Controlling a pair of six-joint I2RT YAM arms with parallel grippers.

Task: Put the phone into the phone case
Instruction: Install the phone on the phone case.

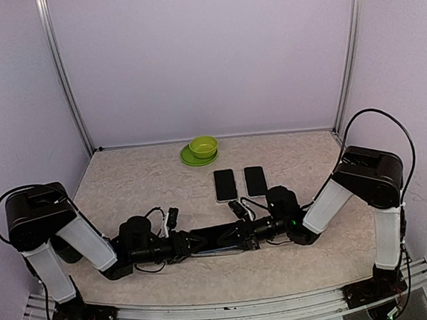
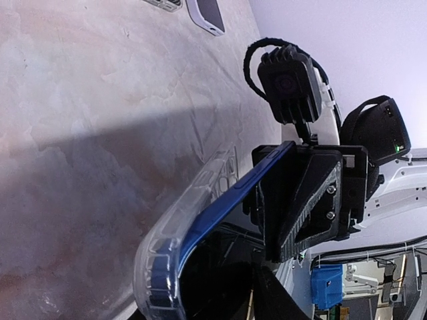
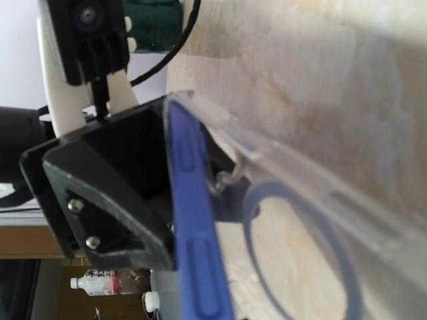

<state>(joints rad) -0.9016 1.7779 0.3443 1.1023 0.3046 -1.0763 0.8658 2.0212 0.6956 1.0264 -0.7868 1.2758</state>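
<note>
phone [image 2: 227, 207] blue edge against clear case [image 3: 320, 180]: wrist views only

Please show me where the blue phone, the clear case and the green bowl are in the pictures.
blue phone [image 3: 193, 220]: right wrist view, on its blue side edge.
clear case [image 3: 300, 177]: right wrist view, on its transparent side wall.
green bowl [image 1: 203, 144]: top external view, on its inside.

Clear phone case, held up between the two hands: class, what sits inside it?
The blue phone lies partly inside the clear case, seated at the end by the left hand, gaping apart near the right hand. The screen and both gripped ends are hidden.
</note>
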